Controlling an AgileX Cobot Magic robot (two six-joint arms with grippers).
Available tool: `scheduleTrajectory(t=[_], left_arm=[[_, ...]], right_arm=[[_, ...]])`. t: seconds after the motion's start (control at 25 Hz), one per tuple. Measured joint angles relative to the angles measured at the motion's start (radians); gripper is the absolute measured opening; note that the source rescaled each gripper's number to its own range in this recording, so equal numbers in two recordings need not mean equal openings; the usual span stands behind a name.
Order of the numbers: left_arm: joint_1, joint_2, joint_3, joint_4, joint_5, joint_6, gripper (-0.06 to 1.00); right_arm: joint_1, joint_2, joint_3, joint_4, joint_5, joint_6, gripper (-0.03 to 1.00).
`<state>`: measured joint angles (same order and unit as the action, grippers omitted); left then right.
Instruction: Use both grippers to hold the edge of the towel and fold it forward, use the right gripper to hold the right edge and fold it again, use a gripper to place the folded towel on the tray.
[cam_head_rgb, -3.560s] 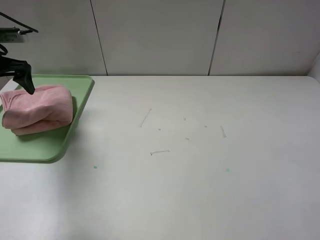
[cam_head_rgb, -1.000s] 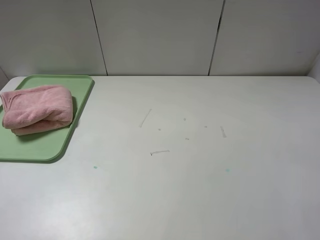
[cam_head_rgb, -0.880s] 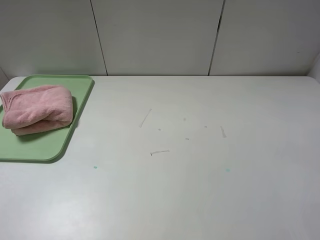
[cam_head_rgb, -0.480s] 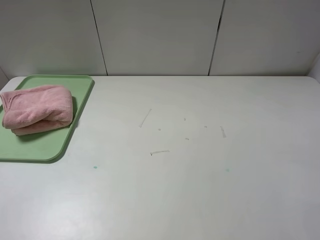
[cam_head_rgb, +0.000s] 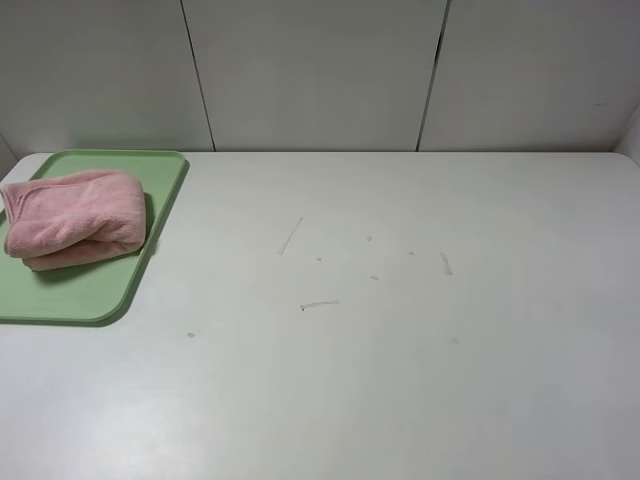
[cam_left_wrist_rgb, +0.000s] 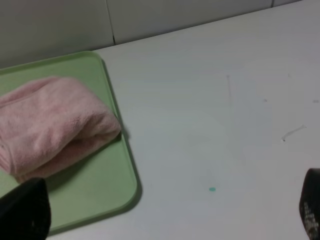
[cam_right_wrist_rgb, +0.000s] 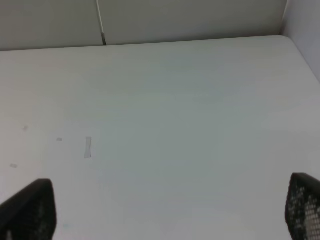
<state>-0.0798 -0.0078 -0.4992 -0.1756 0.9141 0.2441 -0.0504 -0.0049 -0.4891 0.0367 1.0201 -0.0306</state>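
The folded pink towel (cam_head_rgb: 72, 218) lies on the green tray (cam_head_rgb: 95, 290) at the table's back left. It also shows in the left wrist view (cam_left_wrist_rgb: 52, 125), resting on the tray (cam_left_wrist_rgb: 102, 185). Neither gripper shows in the exterior high view. In the left wrist view my left gripper (cam_left_wrist_rgb: 167, 212) is open and empty, its black fingertips (cam_left_wrist_rgb: 25, 212) spread wide, well back from the tray. In the right wrist view my right gripper (cam_right_wrist_rgb: 165, 210) is open and empty over bare table, its fingertips (cam_right_wrist_rgb: 30, 210) at the frame's corners.
The white table (cam_head_rgb: 400, 350) carries only faint scratch marks (cam_head_rgb: 320, 304) and small green specks (cam_head_rgb: 190, 334). A panelled white wall (cam_head_rgb: 320, 70) stands behind the table. The table's right edge shows in the right wrist view (cam_right_wrist_rgb: 300, 55).
The left gripper that was over the towel 3.6 s ago has left the exterior high view. Over the last second nothing has moved.
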Motion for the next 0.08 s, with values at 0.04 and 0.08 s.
scheduleTrajectory(t=[0.04,0.08], left_arm=[[0.000,0.000,0.000,0.000,0.000,0.000,1.00],[0.000,0.000,0.000,0.000,0.000,0.000,1.00]], right_arm=[[0.000,0.000,0.000,0.000,0.000,0.000,1.00],[0.000,0.000,0.000,0.000,0.000,0.000,1.00]])
